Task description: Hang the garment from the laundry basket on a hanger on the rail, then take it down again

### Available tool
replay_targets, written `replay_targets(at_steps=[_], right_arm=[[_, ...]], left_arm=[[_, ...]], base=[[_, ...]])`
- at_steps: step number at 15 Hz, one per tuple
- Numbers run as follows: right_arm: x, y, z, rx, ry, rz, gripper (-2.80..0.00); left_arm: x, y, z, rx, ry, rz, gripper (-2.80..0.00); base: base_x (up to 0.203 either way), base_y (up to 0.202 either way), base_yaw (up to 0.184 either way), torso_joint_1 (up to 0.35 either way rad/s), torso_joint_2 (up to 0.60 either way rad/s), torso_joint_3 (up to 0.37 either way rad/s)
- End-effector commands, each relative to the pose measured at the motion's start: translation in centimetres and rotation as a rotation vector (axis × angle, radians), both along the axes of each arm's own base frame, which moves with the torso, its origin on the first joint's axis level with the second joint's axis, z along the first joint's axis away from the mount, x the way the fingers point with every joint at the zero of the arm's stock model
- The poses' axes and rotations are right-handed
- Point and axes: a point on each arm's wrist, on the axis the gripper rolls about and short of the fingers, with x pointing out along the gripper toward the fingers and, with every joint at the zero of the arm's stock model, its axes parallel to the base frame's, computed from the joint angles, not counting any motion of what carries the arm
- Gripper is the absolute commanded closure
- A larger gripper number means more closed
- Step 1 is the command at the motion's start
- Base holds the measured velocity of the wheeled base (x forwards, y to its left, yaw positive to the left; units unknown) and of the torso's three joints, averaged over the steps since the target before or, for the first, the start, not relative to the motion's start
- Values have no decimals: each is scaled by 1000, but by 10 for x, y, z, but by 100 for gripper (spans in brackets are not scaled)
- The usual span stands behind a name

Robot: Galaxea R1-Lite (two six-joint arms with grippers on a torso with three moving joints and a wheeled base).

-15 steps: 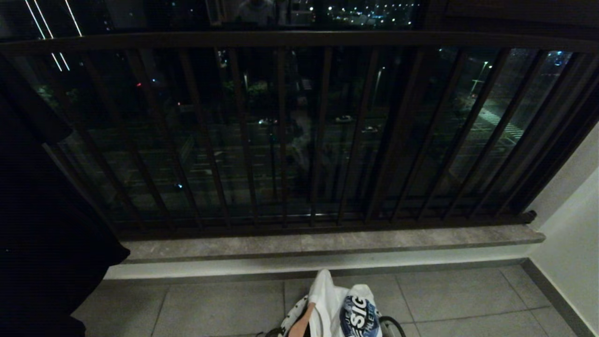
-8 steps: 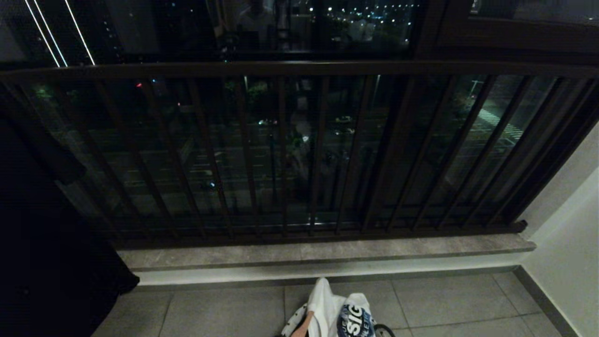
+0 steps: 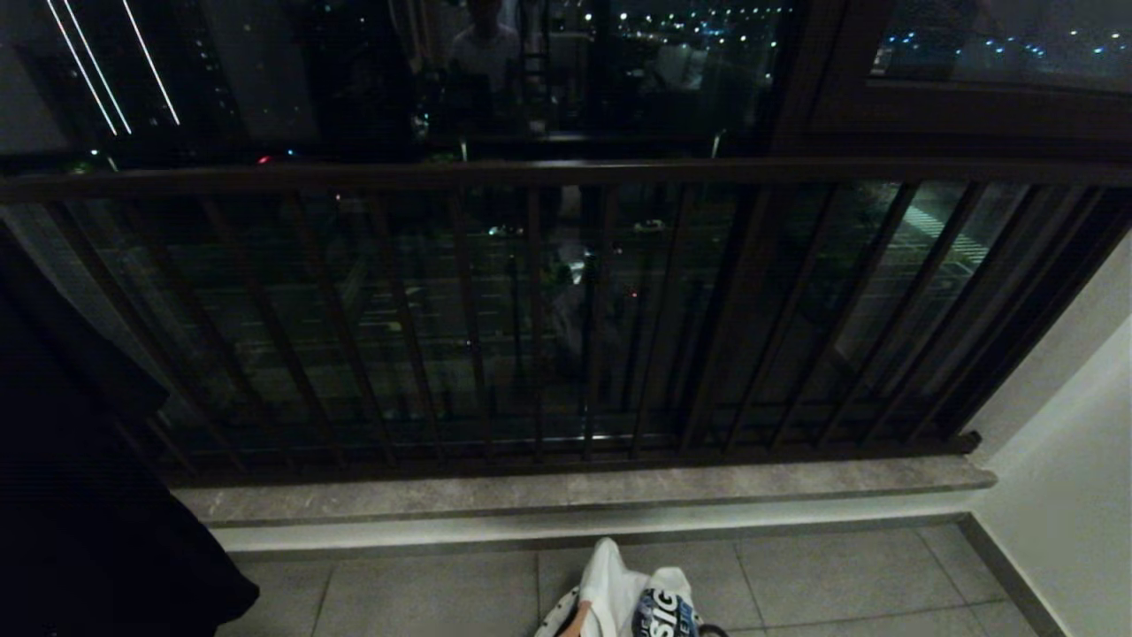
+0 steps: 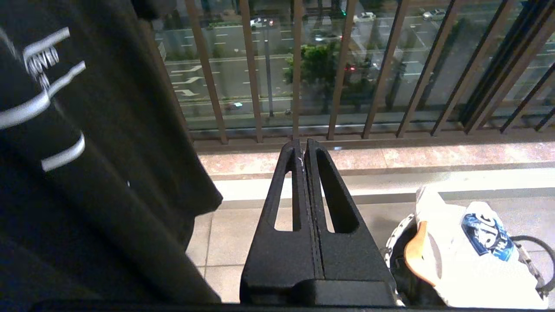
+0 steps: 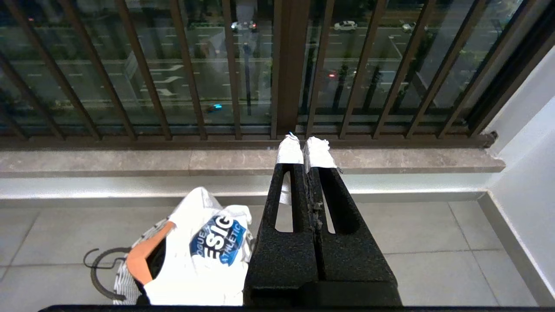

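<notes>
White garment (image 5: 204, 247) heaped on laundry basket (image 4: 531, 242) below the railing (image 3: 566, 172); left gripper (image 4: 303, 149) and right gripper (image 5: 303, 149) both pinched empty—closed jaws risk shoving cloth, not catching it.

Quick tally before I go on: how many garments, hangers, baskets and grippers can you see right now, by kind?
Garments: 2, the white printed T-shirt in the basket and a black garment hanging at the left.
Hangers: 1, the orange hanger inside the white shirt.
Baskets: 1, the laundry basket.
Grippers: 2, left gripper and right gripper, both shut and empty.
Total: 6
</notes>
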Motion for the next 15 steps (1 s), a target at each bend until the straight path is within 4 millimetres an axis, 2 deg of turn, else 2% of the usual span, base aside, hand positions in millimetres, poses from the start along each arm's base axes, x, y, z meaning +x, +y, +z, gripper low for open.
replay_targets(at_steps=[1,15], right_arm=[[0,0,0,0,-1,0,0],[0,0,0,0,-1,0,0]], left_arm=[[0,0,0,0,0,1,0],[0,0,0,1,0,1,0]], base=[[0,0,0,147,-357,-200],[0,0,0,148,-328,-181]])
